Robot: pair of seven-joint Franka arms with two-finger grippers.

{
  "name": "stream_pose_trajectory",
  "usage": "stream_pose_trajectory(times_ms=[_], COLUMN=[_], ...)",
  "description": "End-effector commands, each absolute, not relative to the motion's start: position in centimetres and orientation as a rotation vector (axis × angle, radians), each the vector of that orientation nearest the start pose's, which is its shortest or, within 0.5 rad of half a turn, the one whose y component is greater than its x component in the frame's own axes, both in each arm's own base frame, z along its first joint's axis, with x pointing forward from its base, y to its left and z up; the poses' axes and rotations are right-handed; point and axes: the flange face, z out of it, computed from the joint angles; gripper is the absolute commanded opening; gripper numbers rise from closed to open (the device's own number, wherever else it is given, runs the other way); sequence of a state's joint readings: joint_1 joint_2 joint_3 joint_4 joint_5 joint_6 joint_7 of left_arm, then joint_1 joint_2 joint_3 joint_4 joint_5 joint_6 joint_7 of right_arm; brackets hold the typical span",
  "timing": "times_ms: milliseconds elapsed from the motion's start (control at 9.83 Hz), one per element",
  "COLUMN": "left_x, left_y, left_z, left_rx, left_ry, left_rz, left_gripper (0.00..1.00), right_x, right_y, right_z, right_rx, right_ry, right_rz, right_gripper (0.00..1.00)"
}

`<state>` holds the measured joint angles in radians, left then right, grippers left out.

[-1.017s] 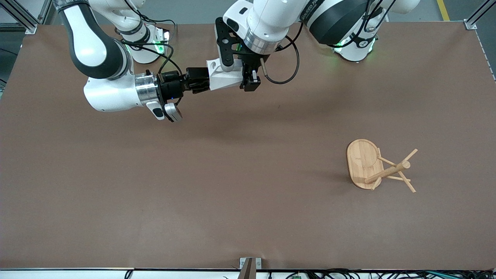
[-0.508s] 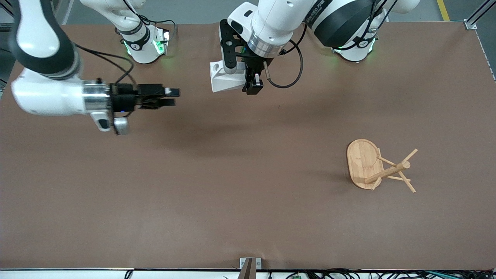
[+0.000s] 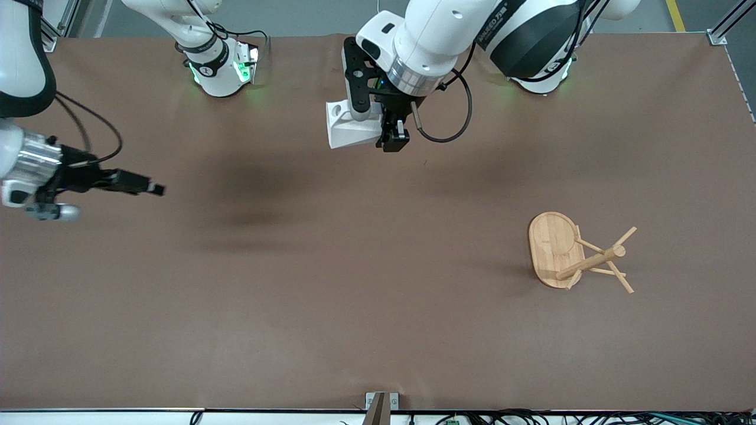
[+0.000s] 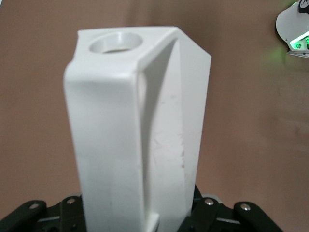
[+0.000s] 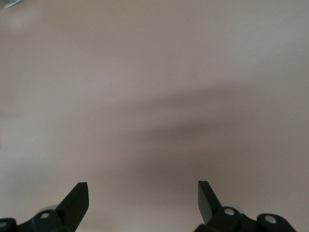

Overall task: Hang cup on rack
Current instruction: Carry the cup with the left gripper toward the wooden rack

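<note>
Bamboo comes first: the light bamboo mug rack [image 3: 576,254], with its oval flat base, thick central post and thin slanted pegs, stands on the brown table [image 3: 378,330] toward the left arm's end and is the nearest thing to the front camera. No cup hangs on it yet.

Well apart from it, over the part of the table close to the robots' bases, our left gripper [image 3: 387,127] is clamped on the small white faceted cup [image 3: 349,127], held up in the air. In the left wrist view the cup [image 4: 135,130] juts straight out from between the fingers, with the chunky handle's round hole at its outer end.

Our right gripper [image 3: 139,186] hangs over the right arm's end of the table, released and holding nothing; that arm is still swinging away.

We judge the step in hand to be carrying the cup to the rack. To do it well, we should keep the grasp firm, turn the wrist so the handle hole faces an upward-slanting peg, approach along that peg's own line, slide the hole well down it, and let go only once the cup's weight rests there. Brushing other pegs could tip the rack.
</note>
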<state>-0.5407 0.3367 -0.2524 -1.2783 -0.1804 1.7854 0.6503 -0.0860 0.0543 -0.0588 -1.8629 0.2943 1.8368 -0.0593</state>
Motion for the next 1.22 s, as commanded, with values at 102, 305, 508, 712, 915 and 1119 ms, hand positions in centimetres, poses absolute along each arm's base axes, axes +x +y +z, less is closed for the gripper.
stream_pose_trajectory(times_ms=[102,305,508,712,915,1119], left_x=[50.7,52.3,53.8,55.4,56.9,57.9], left_y=[-44.8,-43.8,-42.4,-40.7,-38.9,-37.4], left_z=[54.6,54.5,54.0,52.0,50.4,50.2], left_rx=[-2.687,-2.775,-2.832,-2.885,-2.964,-3.069], left_ry=[2.079,1.954,1.859,1.749,1.586,1.397], left_rz=[-0.257,-0.330,-0.387,-0.464,-0.543,-0.533], left_gripper=[0.00,0.00,0.00,0.00,0.00,0.00], right_x=[58.4,57.8,55.0,53.2,52.8,52.9], right_y=[-9.1,-10.4,-9.9,-9.7,-9.3,-9.0], right_z=[55.0,57.0,59.8,66.5,67.9,68.1], right_rx=[-3.099,-3.097,-3.079,-3.080,-3.089,-3.095], right_ry=[0.173,0.232,0.375,0.423,0.352,0.336], right_rz=[-0.140,-0.193,-0.107,-0.074,-0.072,-0.086], right_gripper=[1.00,1.00,1.00,1.00,1.00,1.00])
